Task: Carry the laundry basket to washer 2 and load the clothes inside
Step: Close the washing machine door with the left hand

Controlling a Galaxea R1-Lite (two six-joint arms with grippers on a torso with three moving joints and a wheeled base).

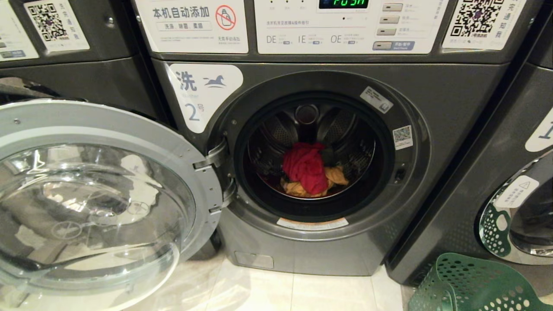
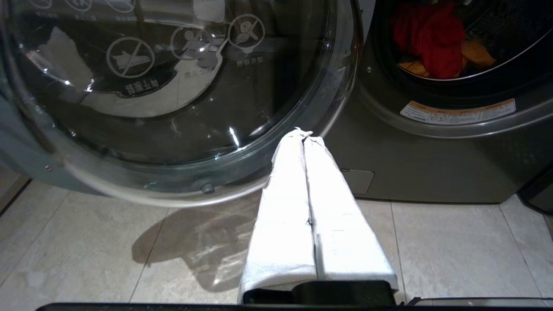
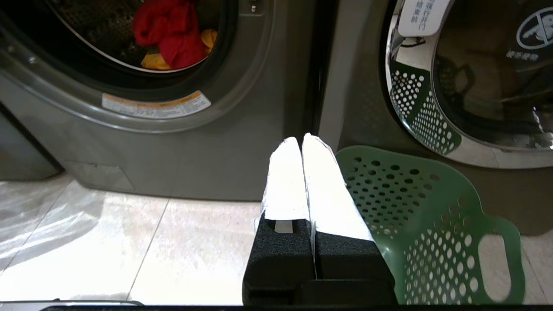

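Your job looks nearly done: red and yellow clothes [image 1: 307, 170] lie inside washer 2 [image 1: 328, 172], its door [image 1: 99, 194] hangs open, the basket [image 1: 479, 283] sits beside its lower right corner, and your left gripper [image 2: 303, 134] and right gripper [image 3: 301, 140] are both pressed together, holding nothing.

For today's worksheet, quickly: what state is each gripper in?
Left gripper: jaws closed, holding nothing.
Right gripper: jaws closed, holding nothing.
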